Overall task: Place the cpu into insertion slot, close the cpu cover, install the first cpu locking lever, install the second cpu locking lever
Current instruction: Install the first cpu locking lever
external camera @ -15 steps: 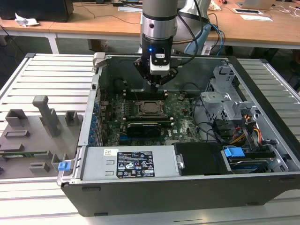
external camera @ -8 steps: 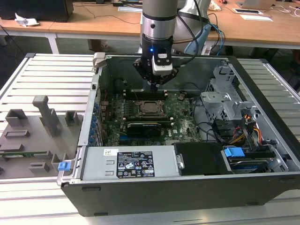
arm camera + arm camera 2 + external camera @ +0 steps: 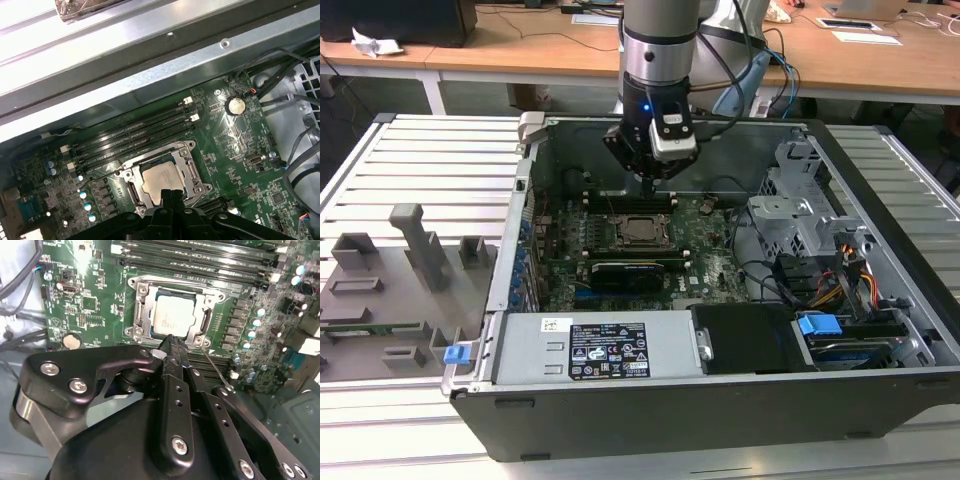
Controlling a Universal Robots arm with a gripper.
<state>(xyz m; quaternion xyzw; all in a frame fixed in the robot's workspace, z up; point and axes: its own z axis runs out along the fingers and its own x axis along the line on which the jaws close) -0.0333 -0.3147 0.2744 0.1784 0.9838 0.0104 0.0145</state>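
1. Now the claw (image 3: 170,342) is pressed together, pinching nothing visible, its tips just over the near rim of the insertion slot (image 3: 206,322).
2. Just beyond those tips, the cpu (image 3: 170,317) lies flat in the slot, framed by the cpu cover (image 3: 145,305).
3. It probably handles as light, stiff and fragile underneath, so grip its edges only.
4. Beside the claw juts a thin locking lever (image 3: 216,371), likely springy and best taken near its free end.

cpu (image 3: 172,315): silvery square, flat in insertion slot (image 3: 175,292) | cpu cover (image 3: 144,310): metal frame, seemingly closed around it
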